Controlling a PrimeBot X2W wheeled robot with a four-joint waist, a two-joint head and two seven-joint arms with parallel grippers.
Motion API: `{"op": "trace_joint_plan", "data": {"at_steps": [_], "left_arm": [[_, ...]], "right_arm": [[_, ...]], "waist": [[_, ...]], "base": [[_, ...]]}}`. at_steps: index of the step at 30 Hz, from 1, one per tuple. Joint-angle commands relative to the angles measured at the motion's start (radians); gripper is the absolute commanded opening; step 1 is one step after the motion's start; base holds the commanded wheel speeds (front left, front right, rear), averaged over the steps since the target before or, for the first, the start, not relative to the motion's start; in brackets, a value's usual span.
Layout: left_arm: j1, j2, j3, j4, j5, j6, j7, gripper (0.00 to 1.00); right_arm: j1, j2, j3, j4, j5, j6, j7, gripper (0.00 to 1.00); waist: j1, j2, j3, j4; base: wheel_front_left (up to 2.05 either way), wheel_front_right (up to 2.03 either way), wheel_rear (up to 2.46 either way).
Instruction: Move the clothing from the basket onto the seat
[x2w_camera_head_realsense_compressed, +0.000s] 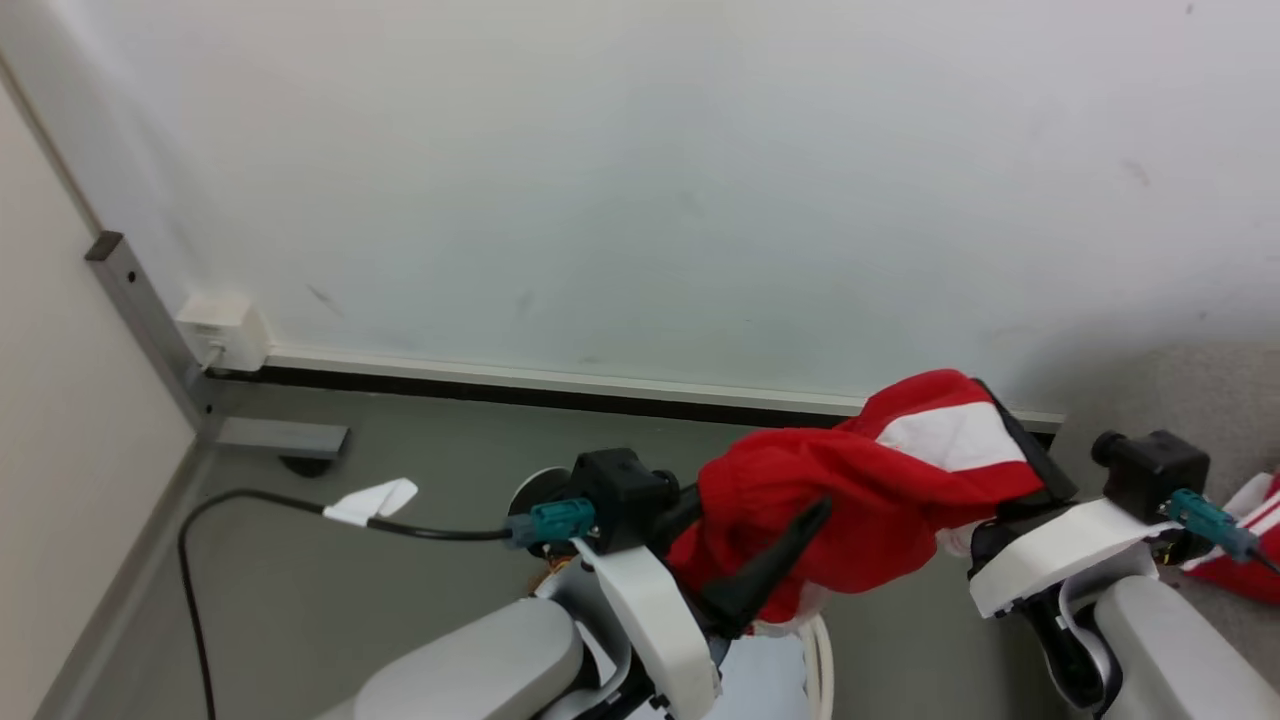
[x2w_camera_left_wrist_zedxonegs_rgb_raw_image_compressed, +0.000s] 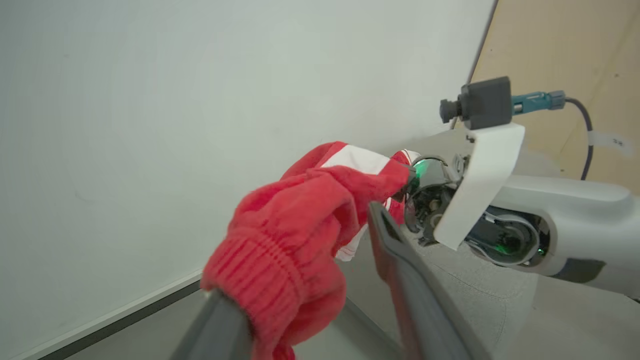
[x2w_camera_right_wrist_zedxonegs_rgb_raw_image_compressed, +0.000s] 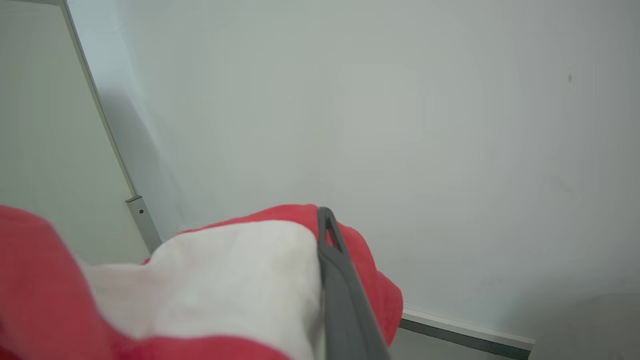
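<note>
"Can you read any words or numbers here?"

"No, not one."

"What about the white tag (x2w_camera_head_realsense_compressed: 372, 499) on the left arm's black cable (x2w_camera_head_realsense_compressed: 250, 497)?"

"It is folded over. I can't make out any writing on it."

"And the white tag (x2w_camera_left_wrist_zedxonegs_rgb_raw_image_compressed: 606, 140) on the right arm's cable (x2w_camera_left_wrist_zedxonegs_rgb_raw_image_compressed: 586, 131)?"

"It has tiny dark marks. They are too small to read."

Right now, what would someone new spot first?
The bright red clothing with a white panel, held up in the middle of the head view against the pale wall. The right gripper is shut on one end, while the left gripper stands open at the ribbed end.
</note>
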Motion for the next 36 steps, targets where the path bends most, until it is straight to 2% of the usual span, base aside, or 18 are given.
{"op": "trace_joint_plan", "data": {"at_steps": [1,11,19,29,36], "left_arm": [[0.022,0.005,-0.002,-0.009,-0.015,-0.002,-0.012,1.00],[0.084,0.023,-0.007,-0.012,-0.009,0.018,-0.045,1.00],[0.084,0.041,-0.001,-0.006,0.064,0.050,-0.069,1.00],[0.077,0.067,0.039,-0.025,0.114,0.062,-0.083,1.00],[0.067,0.077,0.058,-0.040,0.146,0.061,-0.084,1.00]], "right_arm": [[0.015,-0.015,-0.027,-0.033,0.001,-0.002,-0.003,0.00],[-0.038,-0.096,-0.172,-0.187,-0.039,-0.002,-0.002,0.00],[-0.019,-0.123,-0.286,-0.353,-0.086,-0.002,0.034,0.00],[0.095,-0.073,-0.420,-0.559,-0.159,-0.002,0.122,0.00],[0.118,-0.042,-0.462,-0.595,-0.149,-0.002,0.149,0.00]], "waist": [[-0.0001,0.0000,0.001,-0.040],[-0.0001,0.0000,0.012,-0.220],[-0.0001,0.0000,0.053,-0.389],[-0.0001,0.0000,0.108,-0.558],[-0.0001,0.0000,0.154,-0.596]], "base": [[0.00,0.00,0.00],[0.00,0.00,0.00],[0.00,0.00,0.00],[0.00,0.00,0.00],[0.00,0.00,0.00]]}}
